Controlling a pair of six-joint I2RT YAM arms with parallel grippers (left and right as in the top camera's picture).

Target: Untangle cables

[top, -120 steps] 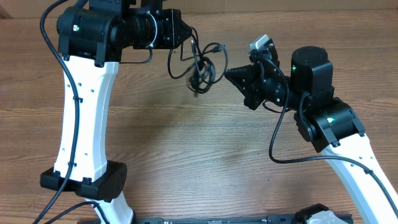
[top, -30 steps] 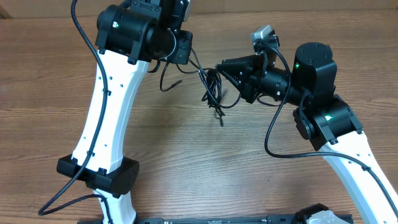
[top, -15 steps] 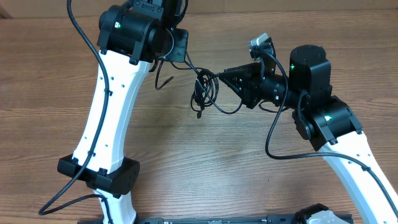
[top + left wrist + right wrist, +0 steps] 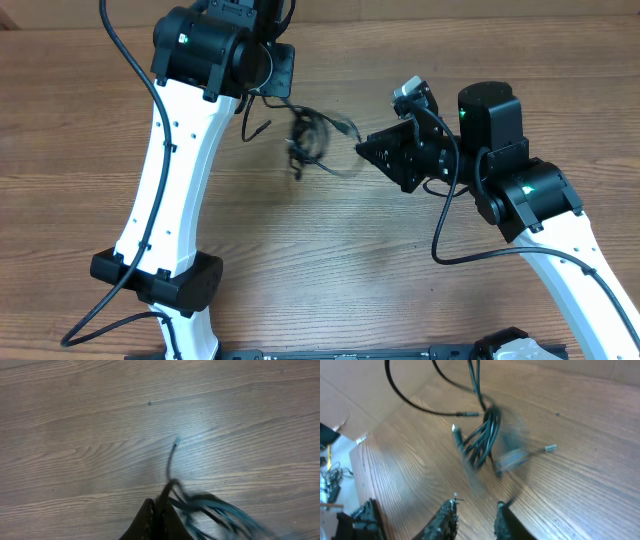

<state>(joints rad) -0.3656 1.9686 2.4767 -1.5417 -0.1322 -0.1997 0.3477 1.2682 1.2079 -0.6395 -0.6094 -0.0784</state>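
cables [image 4: 482, 435] | left fingers [image 4: 145, 525] pinch them, seen only in left wrist view | right fingers [image 4: 445, 519] parted, empty

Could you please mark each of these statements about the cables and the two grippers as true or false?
1. The left gripper is shut on the cables. True.
2. The right gripper clamps the bundle. False: its jaws stand apart with nothing between them, and the bundle is clear of it.
3. The cables lie in separate straight lines. False: they are bunched in one tangled bundle.
4. The table has a wood-grain top. True.
5. A silver plug end sticks out beside the bundle. True.
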